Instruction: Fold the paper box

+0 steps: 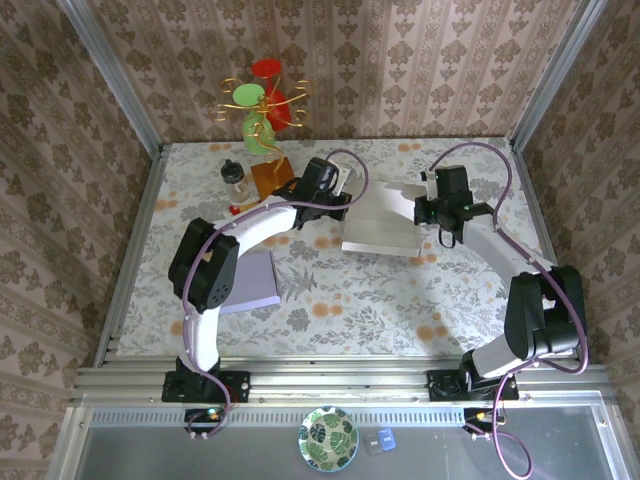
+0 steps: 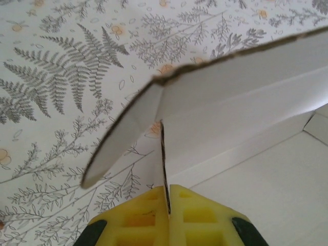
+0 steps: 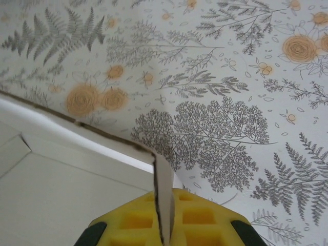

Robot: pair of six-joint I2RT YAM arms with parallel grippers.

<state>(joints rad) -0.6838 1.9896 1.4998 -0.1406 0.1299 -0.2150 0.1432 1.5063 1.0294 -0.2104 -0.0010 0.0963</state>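
Left claw (image 2: 167, 199): yellow pads pinched tight on a thin upright wall of the paper box (image 2: 246, 107). No gap shows between the pads beyond the card itself.
Left-side edges: the wall's raw brown edge rises from between the pads to a corner. From there a rounded flap (image 2: 120, 138) bends off to the left, hanging above the bench (image 1: 400, 300).
Right claw (image 3: 164, 207): pads likewise clamped flat on a thin card wall at the box's right corner.
Right-side edges: a brown cut edge runs left from that corner along the white wall, and the box floor lies inside it.
Box position: mid-far on the bench, held between the two claws, its white panel lying flat.
Open room: bare floral surface stretches from the box's near edge to the near rail (image 1: 330, 372), and more lies to its right.
Left side: a purple sheet (image 1: 250, 282) lies flat beside the left arm's elbow.
Far-left corner: a small bottle (image 1: 237, 182), a brown block (image 1: 271, 174) and a wire stand (image 1: 262, 100) sit just beyond the left claw.
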